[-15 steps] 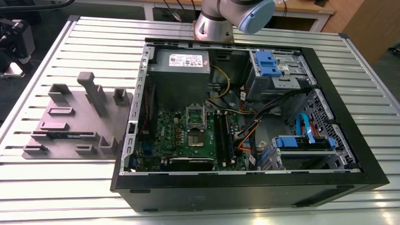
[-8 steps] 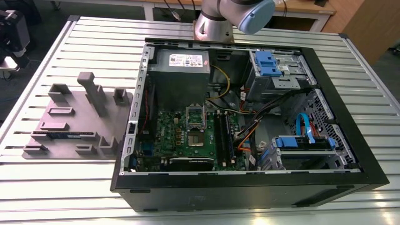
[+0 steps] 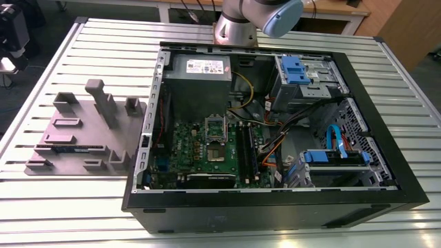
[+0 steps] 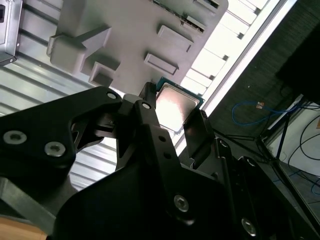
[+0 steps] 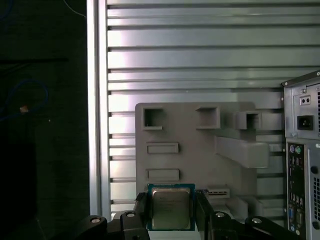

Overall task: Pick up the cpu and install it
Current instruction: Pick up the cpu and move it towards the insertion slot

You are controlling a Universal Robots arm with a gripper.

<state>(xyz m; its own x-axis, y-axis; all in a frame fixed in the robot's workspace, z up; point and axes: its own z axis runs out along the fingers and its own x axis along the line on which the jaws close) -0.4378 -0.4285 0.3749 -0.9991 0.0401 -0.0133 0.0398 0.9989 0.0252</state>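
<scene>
Over on the exterior view's left, a grey fixture tray (image 3: 76,134) sat on the slatted tabletop (image 3: 69,206), just beside the open computer case (image 3: 276,199). Inside the case the green motherboard (image 3: 200,150) lay flat, and its socket (image 3: 216,135) was well apart from the tray. The robot arm (image 3: 248,18) stood past the case's far wall.

From the first wrist view, the pincer (image 5: 171,212) was clenched on the cpu (image 5: 171,207), with one of its fingers (image 5: 201,210) against each of two opposite edges. The chip looked to be held above the tray, not resting on it.

My read of the step: the pick-up was done, the carry to the socket was in hand, and nothing was installed.

The next move would call for keeping the chip level and squaring its edges to the socket frame.

On orientation, the silver lid faced the wrist cameras and the underside faced down toward the tray. The second wrist view showed the cpu (image 4: 175,107) much the same. It was near square, so it had no real long axis, and its edges ran parallel to the tray's.
</scene>
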